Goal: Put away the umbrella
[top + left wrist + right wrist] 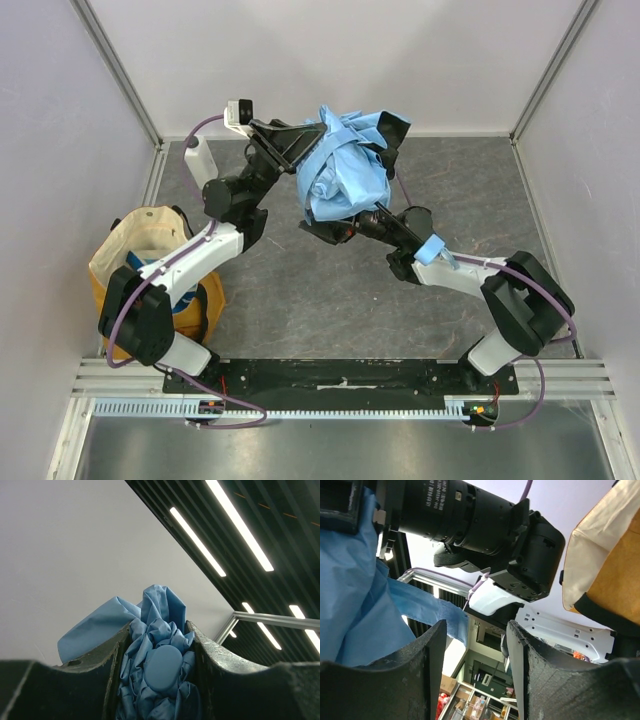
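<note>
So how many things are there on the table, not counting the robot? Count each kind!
blue umbrella: 1
yellow and cream bag: 1
white bottle: 1
Total: 3

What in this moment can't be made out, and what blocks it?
- Top view: the right gripper, largely overhung by the umbrella.
- Left wrist view: the shaft, buried in bunched fabric inside the left gripper.
- Top view: inside of the tote bag, partly crossed by the left arm.
- Both wrist views: the table, outside the frame; cameras tilt upward.
</note>
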{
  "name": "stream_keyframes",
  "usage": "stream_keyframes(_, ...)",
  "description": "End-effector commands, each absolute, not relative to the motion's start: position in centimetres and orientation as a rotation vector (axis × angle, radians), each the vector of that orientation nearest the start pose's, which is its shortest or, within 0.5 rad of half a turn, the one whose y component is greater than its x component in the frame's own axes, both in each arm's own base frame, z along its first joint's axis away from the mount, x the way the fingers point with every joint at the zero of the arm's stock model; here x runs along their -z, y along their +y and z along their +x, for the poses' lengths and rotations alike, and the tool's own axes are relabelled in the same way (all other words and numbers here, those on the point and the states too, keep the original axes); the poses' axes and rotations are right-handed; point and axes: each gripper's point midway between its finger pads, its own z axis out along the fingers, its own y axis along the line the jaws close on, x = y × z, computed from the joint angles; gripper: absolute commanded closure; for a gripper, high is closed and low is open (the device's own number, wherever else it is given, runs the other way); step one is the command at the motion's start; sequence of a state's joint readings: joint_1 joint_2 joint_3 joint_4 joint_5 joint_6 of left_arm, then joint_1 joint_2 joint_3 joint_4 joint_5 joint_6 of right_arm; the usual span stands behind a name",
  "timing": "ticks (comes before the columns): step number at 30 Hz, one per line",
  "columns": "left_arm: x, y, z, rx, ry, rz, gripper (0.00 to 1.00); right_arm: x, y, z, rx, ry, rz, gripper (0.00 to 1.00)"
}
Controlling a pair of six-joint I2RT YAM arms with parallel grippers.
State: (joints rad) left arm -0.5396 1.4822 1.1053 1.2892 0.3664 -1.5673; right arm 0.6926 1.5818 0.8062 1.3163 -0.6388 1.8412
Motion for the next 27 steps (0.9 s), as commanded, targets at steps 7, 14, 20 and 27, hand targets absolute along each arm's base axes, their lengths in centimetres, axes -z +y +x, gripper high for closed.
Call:
stream_keyframes(7,-58.7,-23.1,18.2,2.173,0.397,0.223,0.98,-46.5,30.6,14.0,-2.553,0.918,-0.389,0.52)
stream_keyframes(14,-59.1,-23.4,17.6,2.182,0.376,0.232,0.98,-46.8,29.9,13.7,-2.563,0.895,-0.353,0.59)
stream_keyframes(20,-59.4,-23.6,17.1,2.185,0.361,0.245,0.98,-46.9,29.8,13.4,-2.578,0.894,-0.344,0.73)
stream_keyframes(27,-59.2,-23.6,17.1,2.196,0.369,0.237,0.98,-45.9,29.9,13.6,-2.567,0.924,-0.326,1.00)
